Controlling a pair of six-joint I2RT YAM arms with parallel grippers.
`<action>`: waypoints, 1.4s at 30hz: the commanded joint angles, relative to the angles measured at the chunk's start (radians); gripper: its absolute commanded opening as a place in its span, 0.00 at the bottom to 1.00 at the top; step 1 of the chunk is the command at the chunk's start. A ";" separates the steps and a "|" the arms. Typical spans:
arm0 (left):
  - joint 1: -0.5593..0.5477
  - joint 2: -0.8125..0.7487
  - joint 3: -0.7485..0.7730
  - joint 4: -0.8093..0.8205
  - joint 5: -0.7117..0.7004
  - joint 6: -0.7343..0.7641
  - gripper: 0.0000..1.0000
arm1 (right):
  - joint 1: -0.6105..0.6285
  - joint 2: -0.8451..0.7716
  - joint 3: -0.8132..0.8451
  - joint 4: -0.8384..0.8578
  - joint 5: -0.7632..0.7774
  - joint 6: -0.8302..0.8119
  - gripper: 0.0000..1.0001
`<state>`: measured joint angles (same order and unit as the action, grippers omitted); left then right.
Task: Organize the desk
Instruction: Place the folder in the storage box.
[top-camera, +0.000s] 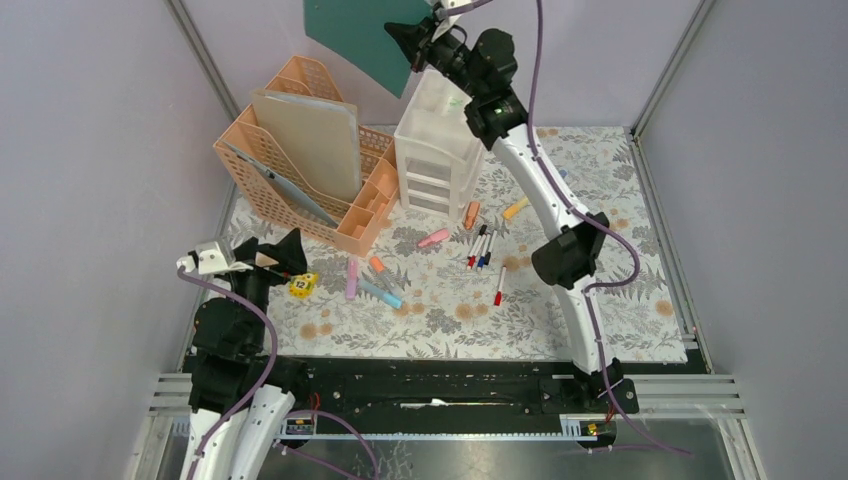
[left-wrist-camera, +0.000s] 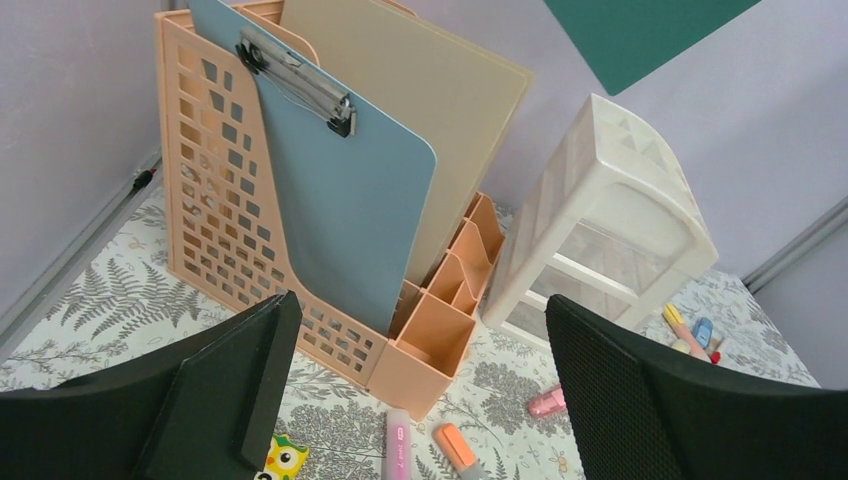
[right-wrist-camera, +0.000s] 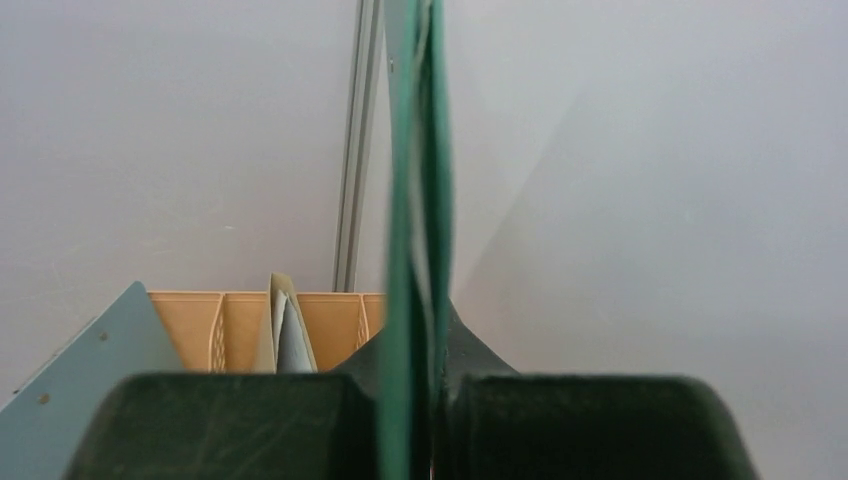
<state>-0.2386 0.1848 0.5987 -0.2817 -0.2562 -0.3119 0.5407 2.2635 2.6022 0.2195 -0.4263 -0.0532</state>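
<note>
Top external: right gripper (top-camera: 412, 42) is up high near the back wall, above the white drawer unit (top-camera: 435, 150). Its jaws are clamped on the edge of a dark green board (top-camera: 350, 35). The board hangs in the air, higher than the peach file rack (top-camera: 238, 150) and the drawers, touching neither.

Left gripper (top-camera: 272, 256) is raised at the left edge of the counter (top-camera: 450, 320), jaws spread wide, nothing in them. A yellow "12" tag (top-camera: 303, 285) lies below its tips.

The counter is the fern-print cloth top filling the cell floor, with a black rail along the near edge by the arm bases. Rack and drawer unit stand side by side at its back left; can't tell if they touch.

Loose on the cloth in front of them:
- pink highlighter (top-camera: 433, 238)
- orange highlighter (top-camera: 471, 214)
- yellow highlighter (top-camera: 515, 209)
- bunch of pens (top-camera: 482, 247)
- red pen (top-camera: 499, 285), lying apart
- lilac marker (top-camera: 352, 278)
- blue marker (top-camera: 382, 294)

Left wrist: only view that shows the rack contents properly. A blue clipboard (left-wrist-camera: 340, 200) with a metal clip at its top stands in front of a beige board (left-wrist-camera: 450, 120), both upright in the rack. Small cubbies (left-wrist-camera: 440, 320) sit on the rack end nearest the drawers. The tag shows an owl face here. The green board is only a corner at the top of frame.

Right wrist: green board edge-on, pinched between both jaws, reads as two thin layers. Rack slots, a corner of the blue clipboard and the beige board's edge show beyond it. This view shows none of the counter.
</note>
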 joint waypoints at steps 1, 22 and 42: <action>0.040 -0.004 0.004 0.050 0.031 -0.011 0.99 | 0.028 0.047 0.032 0.191 0.059 -0.050 0.00; 0.125 -0.135 -0.022 0.046 -0.196 -0.066 0.99 | 0.064 0.156 -0.007 0.124 -0.057 0.098 0.00; 0.131 -0.139 -0.025 0.047 -0.180 -0.072 0.99 | 0.109 0.168 -0.079 0.100 -0.200 0.073 0.00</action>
<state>-0.1143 0.0475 0.5785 -0.2642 -0.4320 -0.3782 0.6258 2.4565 2.5092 0.2142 -0.5480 0.0235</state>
